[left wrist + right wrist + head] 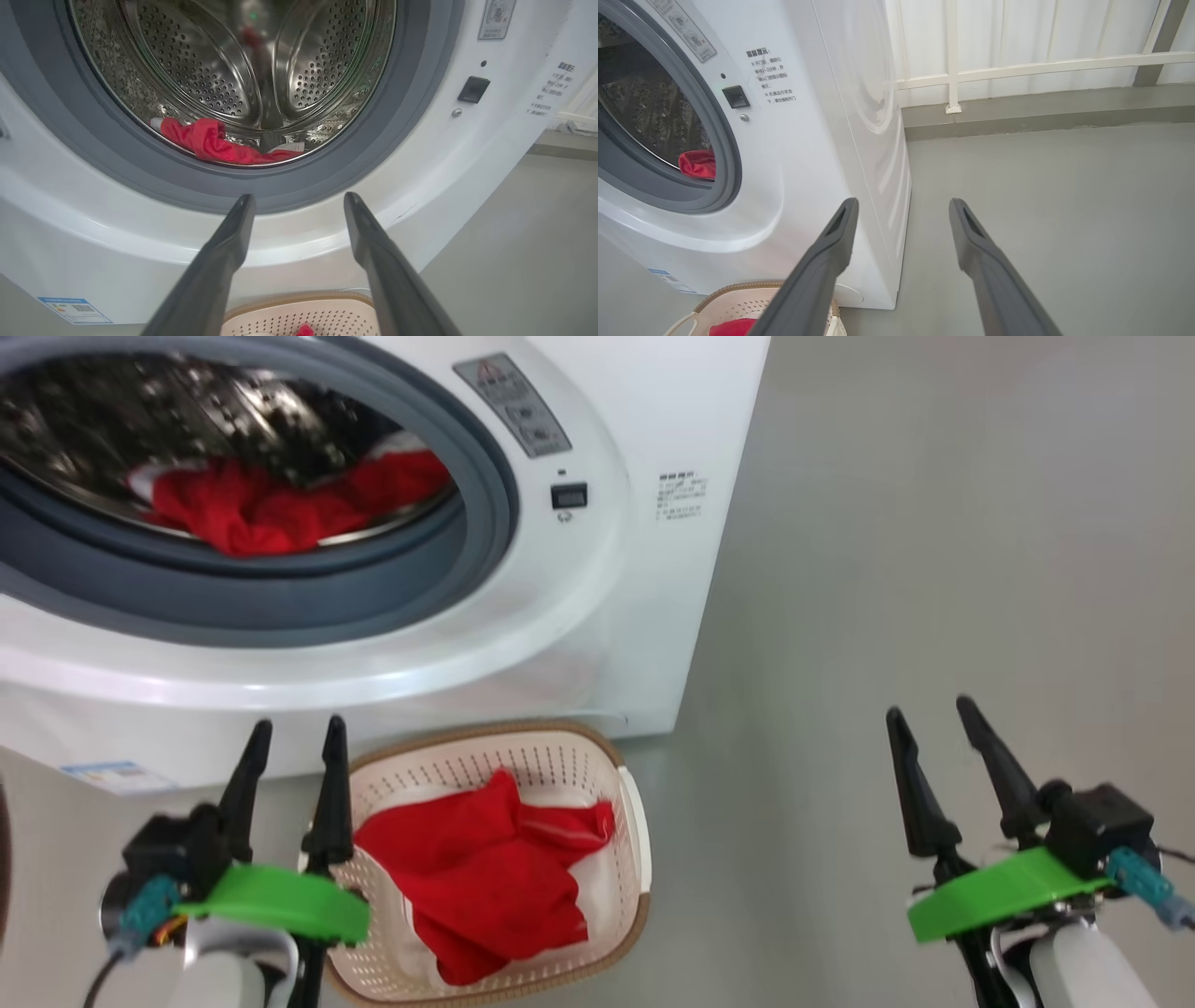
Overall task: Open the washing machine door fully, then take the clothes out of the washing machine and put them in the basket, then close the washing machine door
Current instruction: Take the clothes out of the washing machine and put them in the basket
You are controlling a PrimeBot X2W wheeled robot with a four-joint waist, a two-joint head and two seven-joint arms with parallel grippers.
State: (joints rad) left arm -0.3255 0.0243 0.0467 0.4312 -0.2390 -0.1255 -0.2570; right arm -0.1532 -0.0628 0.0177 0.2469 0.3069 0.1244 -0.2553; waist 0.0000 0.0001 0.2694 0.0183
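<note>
The washing machine (597, 616) stands on the grey floor (934, 569) with its round mouth open. A grey ring (280, 607) runs around the mouth, and behind it is the shiny drum (210, 70), full of little holes. Some red clothes (271, 509) lie bunched up at the bottom of the drum, with a bit of white at the edge.

The basket (638, 821) sits on the floor just in front of the washing machine, below the mouth. It is cream with a brown rim and many small holes. One red piece (485, 868) lies crumpled inside it and covers most of the bottom.

The left tool (297, 726) hangs just beside the basket's left rim, in front of the low part of the machine. Its two dark fingers are spread wide and hold nothing.

The right tool (934, 707) hangs over bare floor, well apart from the basket and to the right of the machine. Its fingers are wide too, and nothing is between them.

Past the machine's right side, a white rail (1017, 65) runs along the wall.
</note>
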